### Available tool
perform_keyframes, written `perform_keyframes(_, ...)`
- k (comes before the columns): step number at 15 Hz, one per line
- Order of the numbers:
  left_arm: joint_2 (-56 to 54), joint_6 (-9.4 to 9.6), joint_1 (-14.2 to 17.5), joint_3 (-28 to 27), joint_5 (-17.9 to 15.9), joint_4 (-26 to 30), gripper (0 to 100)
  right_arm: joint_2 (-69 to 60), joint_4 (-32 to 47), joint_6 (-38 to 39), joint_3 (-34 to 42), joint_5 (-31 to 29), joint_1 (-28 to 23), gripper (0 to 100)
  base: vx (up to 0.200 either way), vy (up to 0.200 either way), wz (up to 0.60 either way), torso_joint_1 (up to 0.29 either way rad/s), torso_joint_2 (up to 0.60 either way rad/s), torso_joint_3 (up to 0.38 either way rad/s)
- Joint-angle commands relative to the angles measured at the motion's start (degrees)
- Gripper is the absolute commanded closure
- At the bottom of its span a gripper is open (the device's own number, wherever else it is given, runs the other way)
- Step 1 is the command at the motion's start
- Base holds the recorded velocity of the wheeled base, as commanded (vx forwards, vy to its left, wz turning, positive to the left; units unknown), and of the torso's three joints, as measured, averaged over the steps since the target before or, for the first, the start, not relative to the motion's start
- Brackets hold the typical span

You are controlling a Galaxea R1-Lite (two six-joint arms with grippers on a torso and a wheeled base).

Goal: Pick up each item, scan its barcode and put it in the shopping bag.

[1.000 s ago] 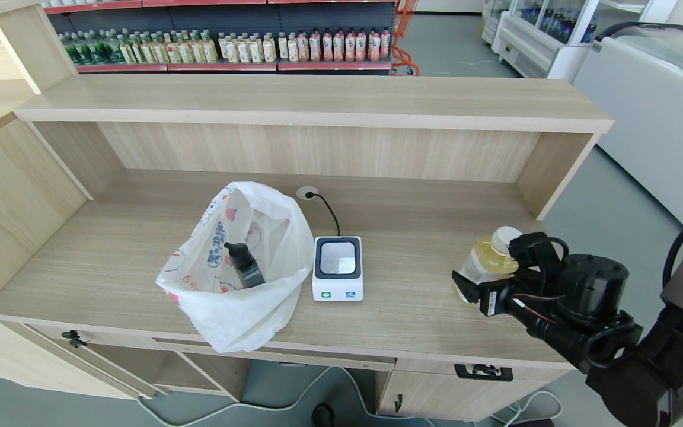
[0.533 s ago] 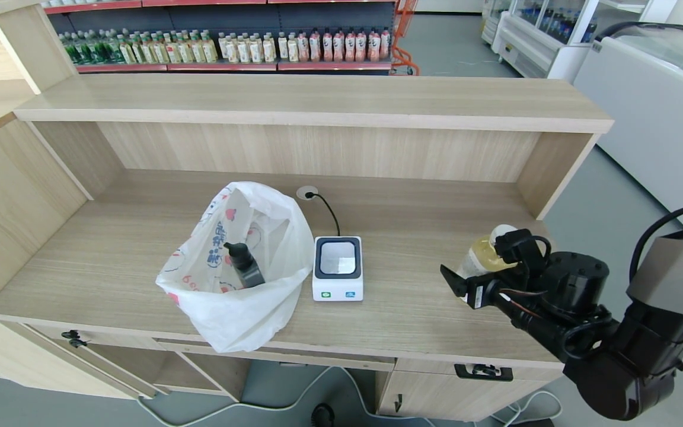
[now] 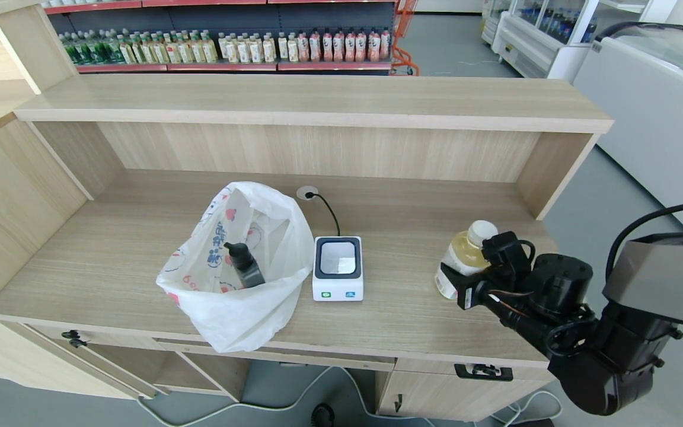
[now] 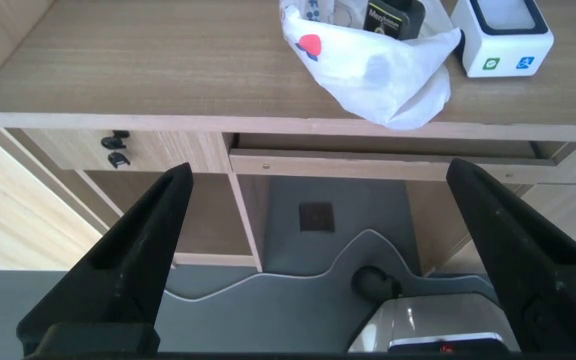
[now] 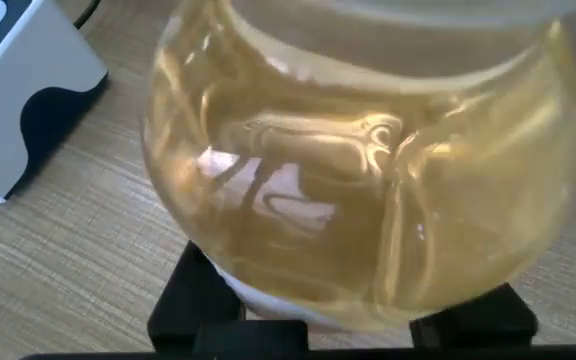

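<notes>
While the right gripper (image 3: pixel 475 264) is still closing around it, the bottle (image 3: pixel 463 258) of yellow liquid with a white cap sits over the right end of the counter (image 3: pixel 110 237), leaning a little with its cap toward the back. I cannot tell whether its base touches the wood. In the right wrist view, the gripper's dark fingers (image 5: pixel 193 312) sit around the lower part of the bottle's rounded body, but the jaws are not yet closed on it.

To the bottle's left, well apart from it, the white scanner (image 3: pixel 337 268) stands with its glass window facing up. A black cable (image 3: pixel 331 212) runs from the scanner to a hole at the back of the counter. Just beside the scanner, on its left, the white shopping bag (image 3: pixel 241 308) stands open near the front edge, its plastic touching the scanner's side. A dark pump bottle (image 3: pixel 245 265) stands upright inside the bag.

The left gripper (image 4: pixel 320 178) hangs in front of the counter's front edge, over the floor. Its jaws are spread wide and hold nothing. Behind the counter, a shelf (image 3: pixel 229 48) carries a row of drink bottles.
</notes>
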Motion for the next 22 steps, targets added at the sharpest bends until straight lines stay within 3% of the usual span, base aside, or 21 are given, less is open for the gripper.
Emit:
perform_keyframes(1,0.06,0.0,0.0,0.0,-0.01,0.02,0,0.06,0.05,-0.1,-0.05,0.02,-0.1,100,0.0,0.0,0.0,0.0,0.0,0.0)
perform_keyframes(7,0.06,0.0,0.0,0.0,-0.01,0.02,0,-3.81,0.05,-3.62,0.83,1.07,-0.28,100,0.0,0.0,0.0,0.0,0.0,0.0)
perform_keyframes(11,0.06,0.0,0.0,0.0,-0.01,0.02,0,-10.66,0.05,-3.79,1.18,11.0,-2.74,100,0.0,0.0,0.0,0.0,0.0,0.0)
perform_keyframes(12,0.06,0.0,0.0,0.0,-0.01,0.02,0,-10.66,0.05,-3.79,1.18,11.0,-2.74,100,0.0,0.0,0.0,0.0,0.0,0.0)
perform_keyframes(16,0.06,0.0,0.0,0.0,-0.01,0.02,0,-40.37,34.42,17.57,-3.74,21.11,-4.15,100,0.0,0.0,0.0,0.0,0.0,0.0)
perform_keyframes(19,0.06,0.0,0.0,0.0,-0.01,0.02,0,-53.73,60.87,27.15,-16.22,32.98,-0.63,100,0.0,0.0,0.0,0.0,0.0,0.0)
perform_keyframes(22,0.06,0.0,0.0,0.0,-0.01,0.02,0,-56.19,66.94,28.55,-21.32,37.81,4.91,100,0.0,0.0,0.0,0.0,0.0,0.0)
